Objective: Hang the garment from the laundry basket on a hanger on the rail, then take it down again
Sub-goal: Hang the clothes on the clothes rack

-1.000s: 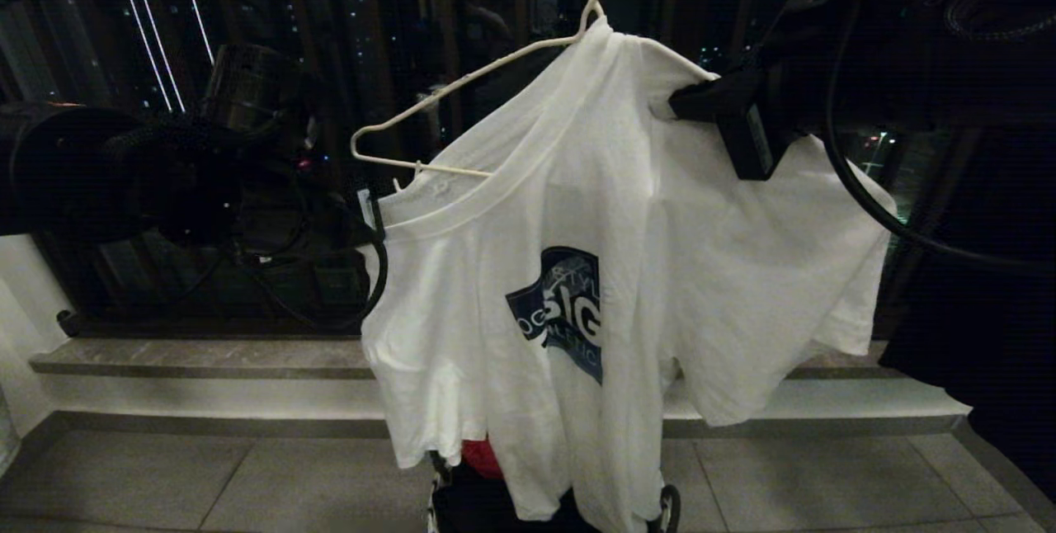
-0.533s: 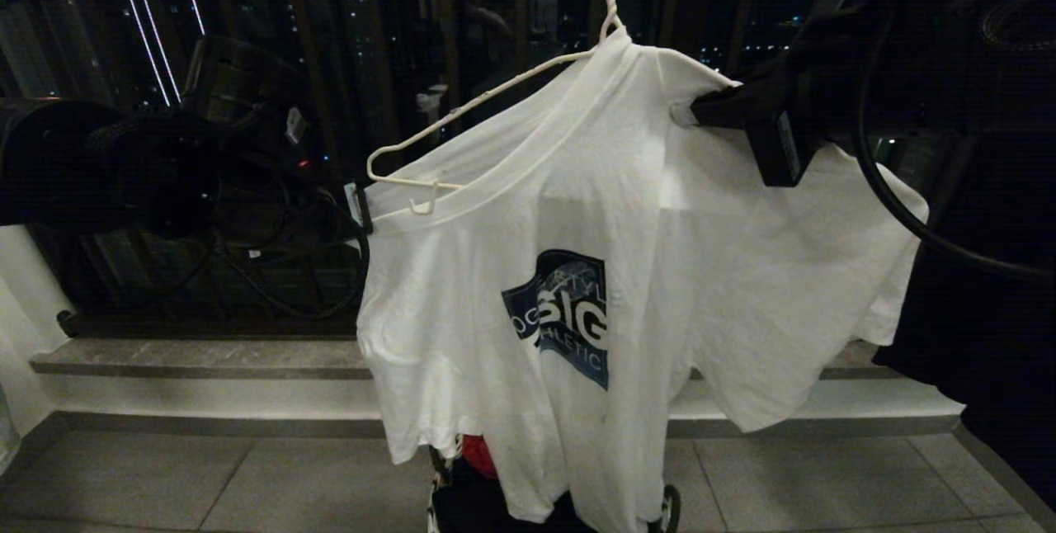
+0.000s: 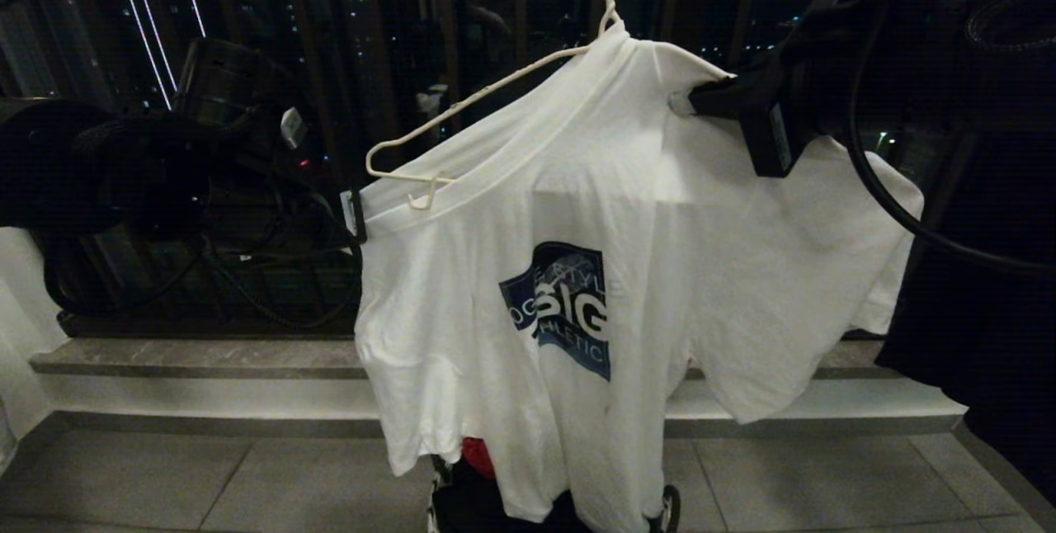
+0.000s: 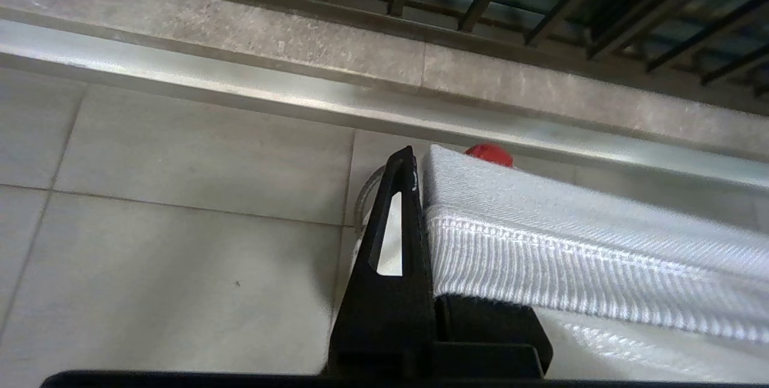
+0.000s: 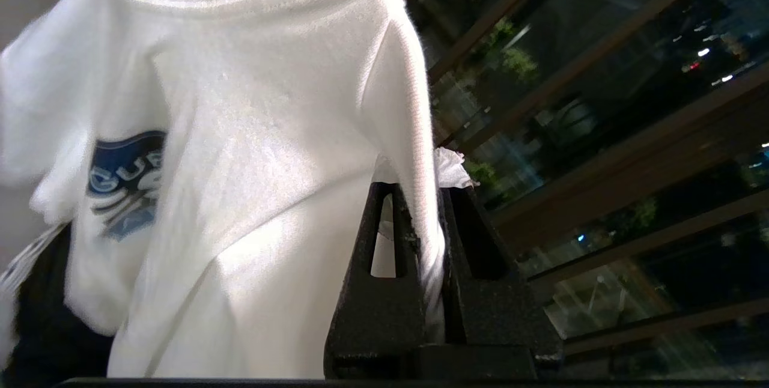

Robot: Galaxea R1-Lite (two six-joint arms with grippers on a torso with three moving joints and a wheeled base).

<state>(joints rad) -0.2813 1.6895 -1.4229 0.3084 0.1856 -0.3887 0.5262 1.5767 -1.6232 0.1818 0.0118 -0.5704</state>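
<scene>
- High against the dark balcony bars, the T-shirt (image 3: 577, 269) hangs partly dressed on the white wire hanger (image 3: 462, 108), whose twisted neck runs up out of the head view; the rail itself is not in sight.
- One shoulder of the shirt sits over the hanger's arm on the robot's right, while the hanger's other arm pokes bare out of the neck opening, with the collar sagging below it.
- Judged from this, the shirt is out of the laundry basket (image 3: 670, 508), of which only a sliver shows at floor level beneath the hem, beside a bit of red cloth (image 3: 483, 457).
- What seems left is pulling the collar over the bare arm, then taking the shirt down again.
- The left gripper (image 4: 420, 196) is clamped narrow on the ribbed collar edge at the shirt's low corner.
- The right gripper (image 5: 423, 220) is pinched tight on a fold of the shirt's shoulder, up near the hanger's neck, with cloth bunched between its fingers.
</scene>
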